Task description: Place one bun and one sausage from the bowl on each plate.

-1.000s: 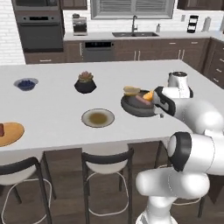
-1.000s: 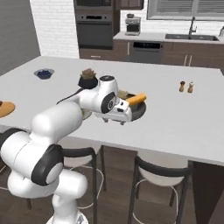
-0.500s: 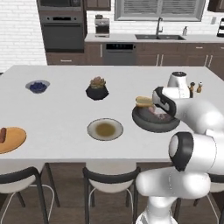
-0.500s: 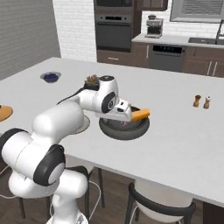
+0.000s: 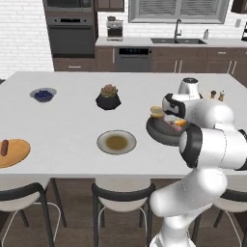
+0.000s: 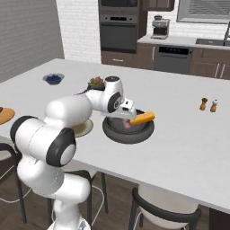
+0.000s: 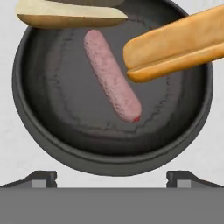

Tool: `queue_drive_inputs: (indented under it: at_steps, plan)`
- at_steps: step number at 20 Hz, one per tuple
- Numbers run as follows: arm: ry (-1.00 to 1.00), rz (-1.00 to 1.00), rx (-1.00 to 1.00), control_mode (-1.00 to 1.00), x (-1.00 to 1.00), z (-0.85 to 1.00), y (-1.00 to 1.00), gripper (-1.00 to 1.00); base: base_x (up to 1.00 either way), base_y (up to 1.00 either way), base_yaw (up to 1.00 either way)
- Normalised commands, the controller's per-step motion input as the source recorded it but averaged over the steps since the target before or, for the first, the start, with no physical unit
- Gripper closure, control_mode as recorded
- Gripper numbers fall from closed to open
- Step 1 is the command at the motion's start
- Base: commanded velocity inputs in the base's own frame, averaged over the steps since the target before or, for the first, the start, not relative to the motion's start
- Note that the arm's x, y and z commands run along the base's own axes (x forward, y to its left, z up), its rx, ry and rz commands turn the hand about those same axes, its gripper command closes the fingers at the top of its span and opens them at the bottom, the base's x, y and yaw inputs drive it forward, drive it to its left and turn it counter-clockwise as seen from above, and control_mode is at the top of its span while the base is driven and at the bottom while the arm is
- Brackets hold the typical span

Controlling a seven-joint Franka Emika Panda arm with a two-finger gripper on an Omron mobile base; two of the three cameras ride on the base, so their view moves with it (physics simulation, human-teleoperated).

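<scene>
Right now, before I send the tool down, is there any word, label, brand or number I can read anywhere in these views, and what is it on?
None: no readable text in any view.
Bowl, buns and sausage: plain, unmarked.
Oven and coffee maker: too small to show any lettering.

Place: a home kitchen, rendered.
Signs: wall oven (image 5: 71, 34), sink faucet (image 5: 177, 29), island counter (image 5: 72, 116), stools (image 5: 123, 202); likely a coffee maker (image 5: 114, 28).

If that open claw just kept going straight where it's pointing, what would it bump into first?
Most likely the sausage lying in the bowl, which sits near the centre of the hand view between the open gripper tips. Depth is hard to judge.
</scene>
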Motion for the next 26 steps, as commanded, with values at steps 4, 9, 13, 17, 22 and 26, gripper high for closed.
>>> queue_drive_inputs:
  at_steps: [4, 9, 13, 17, 22, 26]
  plan:
    - [0.0, 0.0, 0.0, -1.0, 1.0, -0.67, -0.44, -1.0, 0.0, 0.0, 0.0]
    - [0.06, -0.14, 0.0, -1.0, 0.72, -0.44, -0.23, -1.0, 0.0, 0.0, 0.0]
    - [0.02, -0.09, 0.0, -1.0, 0.16, -0.02, 0.01, -1.0, 0.0, 0.0, 0.0]
    - [0.08, -0.02, 0.0, -1.0, -0.37, -0.21, 0.05, -1.0, 0.0, 0.0, 0.0]
    - [0.02, 0.0, 0.0, -1.0, -0.07, -0.06, 0.2, -1.0, 0.0, 0.0, 0.0]
    - [0.0, 0.0, -0.01, -1.0, 0.05, -0.32, 0.01, -1.0, 0.0, 0.0, 0.0]
